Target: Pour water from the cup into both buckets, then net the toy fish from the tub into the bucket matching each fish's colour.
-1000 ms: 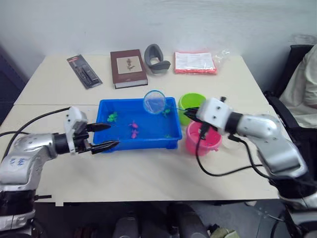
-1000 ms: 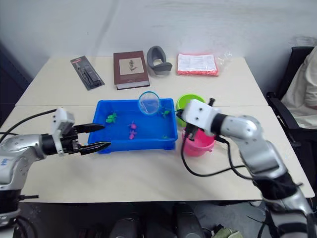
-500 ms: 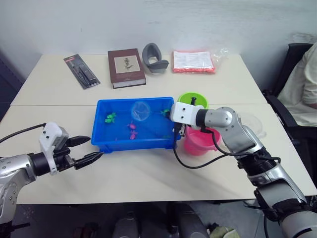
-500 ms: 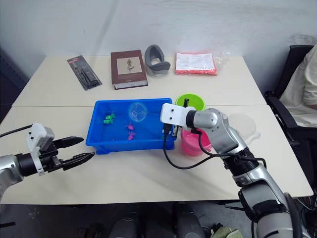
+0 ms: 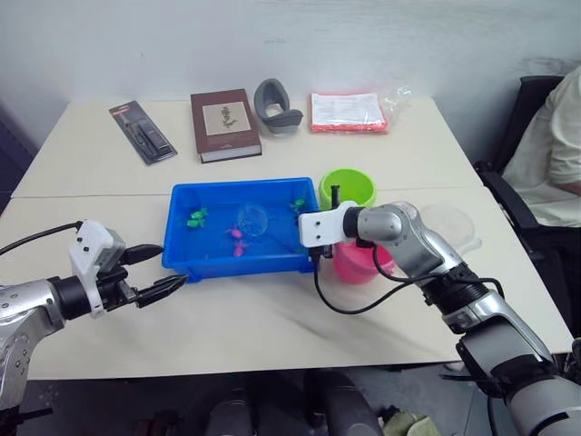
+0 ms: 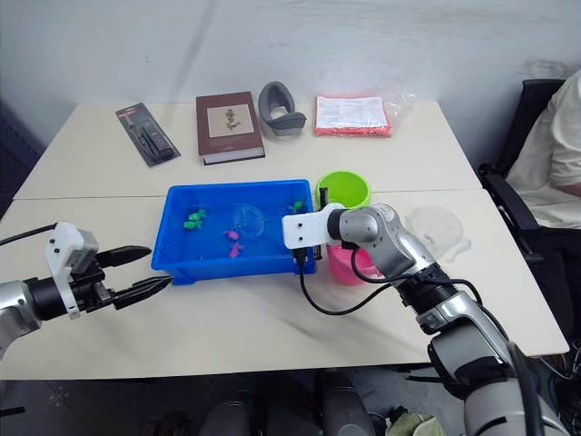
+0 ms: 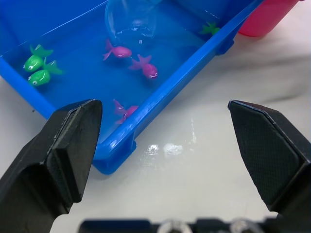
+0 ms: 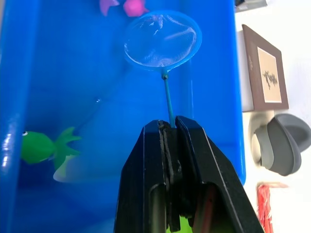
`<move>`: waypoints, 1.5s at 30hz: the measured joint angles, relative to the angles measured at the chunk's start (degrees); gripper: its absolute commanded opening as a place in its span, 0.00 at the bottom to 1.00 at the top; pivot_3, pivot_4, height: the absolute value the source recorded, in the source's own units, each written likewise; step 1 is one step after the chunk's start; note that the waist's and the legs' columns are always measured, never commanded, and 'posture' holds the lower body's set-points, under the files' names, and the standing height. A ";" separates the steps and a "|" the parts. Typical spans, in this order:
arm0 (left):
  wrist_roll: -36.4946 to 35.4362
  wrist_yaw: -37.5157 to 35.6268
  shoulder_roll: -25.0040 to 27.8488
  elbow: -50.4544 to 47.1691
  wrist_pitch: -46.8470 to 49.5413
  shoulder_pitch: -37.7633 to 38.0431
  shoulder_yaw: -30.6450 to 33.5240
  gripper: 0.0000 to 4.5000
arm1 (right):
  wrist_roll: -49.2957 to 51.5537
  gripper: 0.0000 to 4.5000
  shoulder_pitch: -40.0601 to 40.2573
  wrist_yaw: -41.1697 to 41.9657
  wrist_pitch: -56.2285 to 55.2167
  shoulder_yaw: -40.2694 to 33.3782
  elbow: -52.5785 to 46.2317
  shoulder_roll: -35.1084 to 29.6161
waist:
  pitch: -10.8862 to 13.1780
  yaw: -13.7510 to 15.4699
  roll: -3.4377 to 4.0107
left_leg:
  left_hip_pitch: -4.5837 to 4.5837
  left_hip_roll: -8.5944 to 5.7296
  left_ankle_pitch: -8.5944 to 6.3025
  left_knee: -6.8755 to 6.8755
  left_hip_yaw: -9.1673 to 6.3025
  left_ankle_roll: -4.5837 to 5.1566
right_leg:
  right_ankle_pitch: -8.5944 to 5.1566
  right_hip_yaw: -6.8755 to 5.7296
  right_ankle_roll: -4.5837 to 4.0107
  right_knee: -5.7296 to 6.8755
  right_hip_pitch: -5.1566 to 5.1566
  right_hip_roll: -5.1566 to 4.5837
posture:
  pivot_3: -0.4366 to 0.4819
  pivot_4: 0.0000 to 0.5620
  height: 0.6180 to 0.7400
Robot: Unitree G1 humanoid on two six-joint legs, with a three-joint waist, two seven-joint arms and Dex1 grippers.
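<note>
The blue tub [image 5: 234, 264] sits mid-table with green fish [image 5: 195, 216] and pink fish [image 5: 237, 234] in it. My right gripper [image 8: 169, 125] is shut on the net's thin handle at the tub's right end. The net's hoop [image 5: 252, 218] is low inside the tub, near the pink fish. The green bucket [image 5: 348, 188] and pink bucket [image 5: 360, 263] stand just right of the tub. The clear cup [image 5: 449, 224] rests further right. My left gripper [image 5: 171, 265] is open, just off the tub's front left corner, holding nothing.
At the back of the table lie a black package [image 5: 142, 132], a brown book [image 5: 224, 123], a grey curved object [image 5: 275, 106] and a red packet [image 5: 349, 112]. A person [image 5: 549, 145] sits by a dark chair at the right edge.
My right gripper carried the net from above the tub's back right down into the tub. My left gripper drew back from the tub's front left toward the table's near edge.
</note>
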 measured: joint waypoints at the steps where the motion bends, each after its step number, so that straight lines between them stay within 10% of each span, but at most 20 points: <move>1: 0.00 0.07 0.01 0.00 0.00 -0.07 0.00 0.99 | -0.55 0.00 -0.02 -0.24 -1.13 0.05 0.78 0.14 | 0.00 0.00 0.00 | 0.00 0.00 0.00 0.00 0.00 0.00 | 0.00 0.00 0.00 0.00 0.00 0.00 | 0.48 0.27 1.00; 25: -0.01 -0.64 1.95 0.29 -0.64 0.08 1.32 0.99 | 6.88 0.00 2.17 13.12 3.63 -2.28 -0.72 1.04 | 0.00 0.19 0.01 | -0.01 0.01 -0.03 -0.05 -0.08 0.02 | -0.02 -0.09 -0.04 -0.04 0.01 -0.06 | 0.48 0.27 1.00; 45: -8.75 -5.57 1.30 0.79 1.79 -20.80 -11.82 0.99 | 37.63 0.00 8.33 15.06 63.37 -28.89 -24.68 -4.70 | 0.05 1.31 0.09 | -0.16 -0.15 -0.10 -0.25 -0.29 0.14 | -0.06 -0.41 -0.10 -0.23 0.01 -0.28 | 0.48 0.27 1.00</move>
